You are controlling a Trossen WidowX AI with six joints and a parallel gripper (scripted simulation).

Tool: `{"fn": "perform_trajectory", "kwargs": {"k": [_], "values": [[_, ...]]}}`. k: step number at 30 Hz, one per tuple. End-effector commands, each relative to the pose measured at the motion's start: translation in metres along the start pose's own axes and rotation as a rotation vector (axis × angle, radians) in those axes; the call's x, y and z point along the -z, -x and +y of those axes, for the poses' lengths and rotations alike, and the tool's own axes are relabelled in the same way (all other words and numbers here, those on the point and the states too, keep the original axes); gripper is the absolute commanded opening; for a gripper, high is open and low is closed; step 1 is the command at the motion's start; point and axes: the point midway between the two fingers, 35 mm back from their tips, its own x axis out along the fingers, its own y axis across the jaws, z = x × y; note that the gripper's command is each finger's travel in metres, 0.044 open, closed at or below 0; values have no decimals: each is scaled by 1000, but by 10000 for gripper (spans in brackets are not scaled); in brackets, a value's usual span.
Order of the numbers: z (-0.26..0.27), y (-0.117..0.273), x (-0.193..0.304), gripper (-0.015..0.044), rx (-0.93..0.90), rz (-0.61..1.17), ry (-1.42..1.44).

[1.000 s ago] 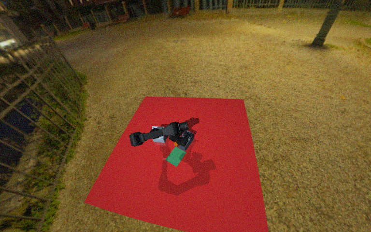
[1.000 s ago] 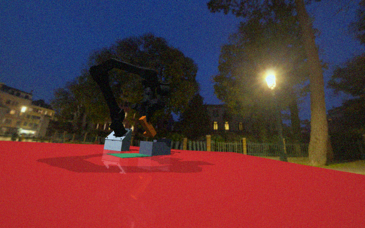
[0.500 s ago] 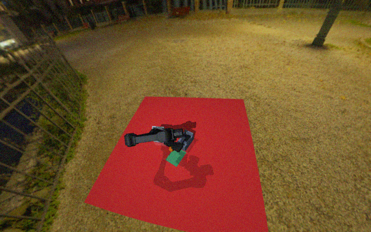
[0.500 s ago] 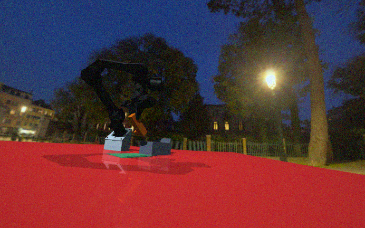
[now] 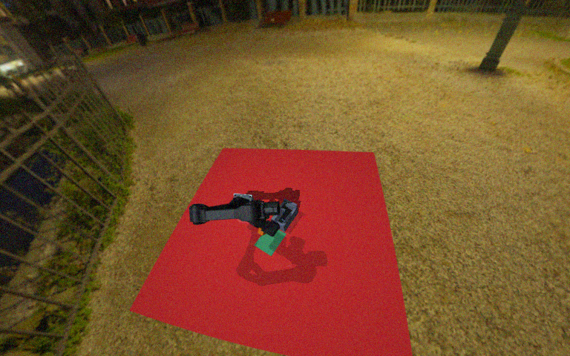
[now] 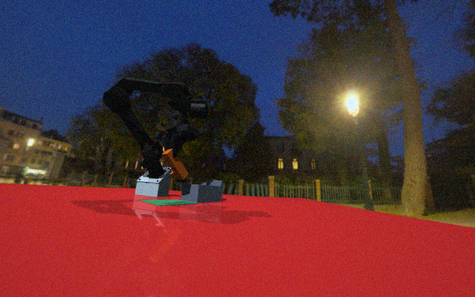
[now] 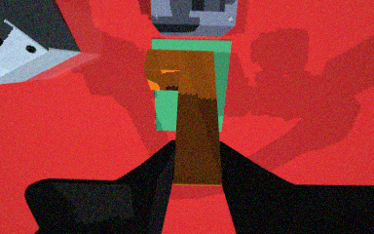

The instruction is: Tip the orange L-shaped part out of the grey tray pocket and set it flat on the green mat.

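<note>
The orange L-shaped part (image 5: 260,231) (image 6: 179,169) (image 7: 197,73) is out of the tray, held in the air and tilted in the exterior view. My gripper (image 5: 267,229) (image 6: 174,153) (image 7: 196,145) is shut on its straight end. The L-shaped end points away from the fingers and overlaps the green mat (image 5: 271,245) (image 6: 167,202) (image 7: 166,113) in the wrist view. The grey tray (image 5: 292,215) (image 6: 209,194) (image 7: 220,30) stands beside the mat, beyond it in the wrist view. The arm hides much of the part in the top view.
The arm's light grey base (image 5: 243,196) (image 6: 151,189) (image 7: 21,69) stands near the mat and shows at the left of the wrist view. Everything stands on a red surface (image 5: 344,272) (image 6: 245,252) (image 7: 73,141). Shadows of the arm fall across it.
</note>
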Motion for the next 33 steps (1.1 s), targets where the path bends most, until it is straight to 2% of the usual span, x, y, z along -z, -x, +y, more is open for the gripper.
{"fn": "perform_trajectory", "kwargs": {"k": [1, 33], "values": [[1, -8, 0, 0, -3, 5, 7], [1, -58, 1, 0, -1, 7, 6]]}}
